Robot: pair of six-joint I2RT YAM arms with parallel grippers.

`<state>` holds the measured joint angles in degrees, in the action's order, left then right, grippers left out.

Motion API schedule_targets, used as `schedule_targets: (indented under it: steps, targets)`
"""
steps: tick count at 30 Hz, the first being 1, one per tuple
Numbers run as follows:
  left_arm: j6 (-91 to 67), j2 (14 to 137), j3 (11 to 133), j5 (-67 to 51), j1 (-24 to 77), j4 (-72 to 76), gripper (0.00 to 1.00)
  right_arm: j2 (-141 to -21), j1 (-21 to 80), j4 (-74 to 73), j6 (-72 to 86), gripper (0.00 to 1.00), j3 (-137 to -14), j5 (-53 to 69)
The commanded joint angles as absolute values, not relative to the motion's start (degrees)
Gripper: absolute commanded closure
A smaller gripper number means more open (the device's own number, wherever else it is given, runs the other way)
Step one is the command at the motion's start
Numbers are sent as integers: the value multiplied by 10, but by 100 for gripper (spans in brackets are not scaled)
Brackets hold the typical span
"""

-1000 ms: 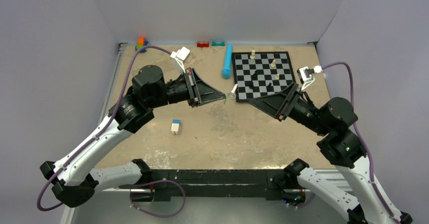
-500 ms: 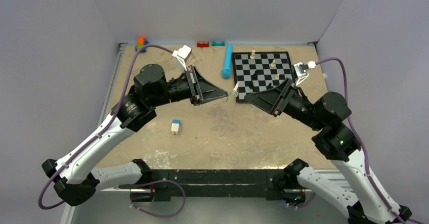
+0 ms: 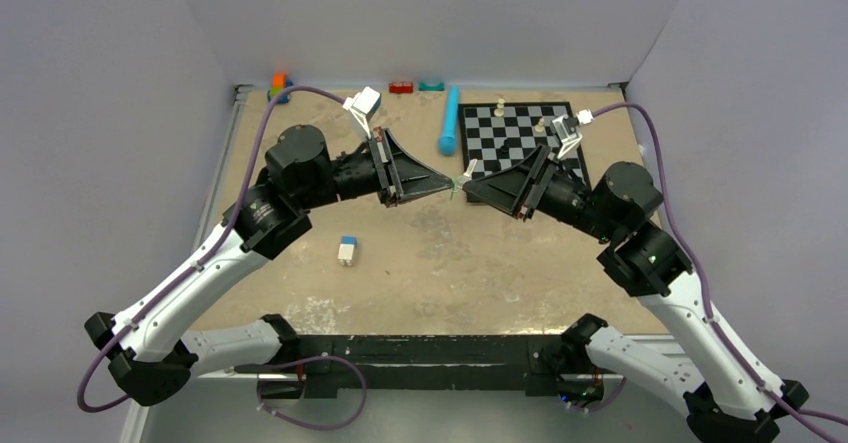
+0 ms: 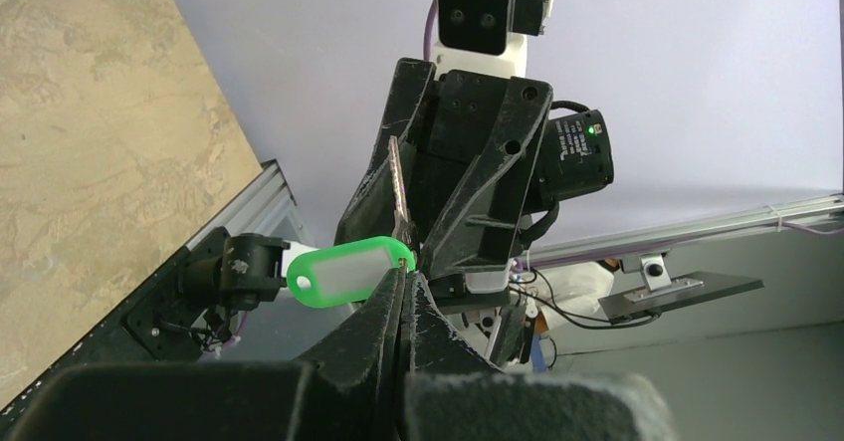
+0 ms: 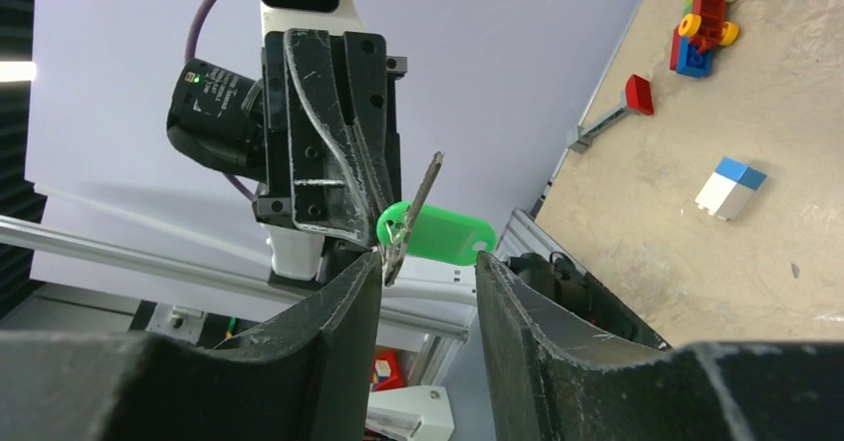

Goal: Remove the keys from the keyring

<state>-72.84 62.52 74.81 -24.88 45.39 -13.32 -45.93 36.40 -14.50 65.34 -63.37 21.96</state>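
Note:
The keys (image 3: 458,185) are a tiny bunch held in the air mid-table between both grippers. In the left wrist view it is a green tag (image 4: 343,273) with a silvery key (image 4: 398,187) standing up from its ring end. My left gripper (image 4: 406,274) is shut on that ring end; its tip also shows from above (image 3: 446,187). My right gripper (image 5: 428,259) is open, its tip (image 3: 467,185) facing the left one. The key (image 5: 416,210) hangs by its left finger and the green tag (image 5: 445,233) lies across the gap between its fingertips.
A chessboard (image 3: 510,128) with a few pieces lies at the back right, partly under my right arm. A blue cylinder (image 3: 450,121) lies left of it. A blue-and-white block (image 3: 347,251) sits at front left. Small bricks (image 3: 401,87) line the back wall.
My right arm has swung left and a little toward the back, bringing its open fingers up to the keys. My left gripper has held the bunch almost still.

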Motion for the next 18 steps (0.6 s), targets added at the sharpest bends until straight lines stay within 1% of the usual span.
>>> schedule_targets:
  steps: [1, 3, 7, 18]
  targets:
    - [-725, 624, 765, -256, 450, -112, 100, -470, 374, -110, 646, 56, -673, 211]
    - [-725, 624, 765, -255, 450, -112, 100, -473, 377, -110, 644, 57, -680, 210]
    - [-724, 627, 766, -254, 450, -111, 100, -481, 383, -109, 642, 61, -688, 209]
    - [-725, 625, 764, -253, 450, -108, 100, -496, 399, -108, 640, 77, -696, 200]
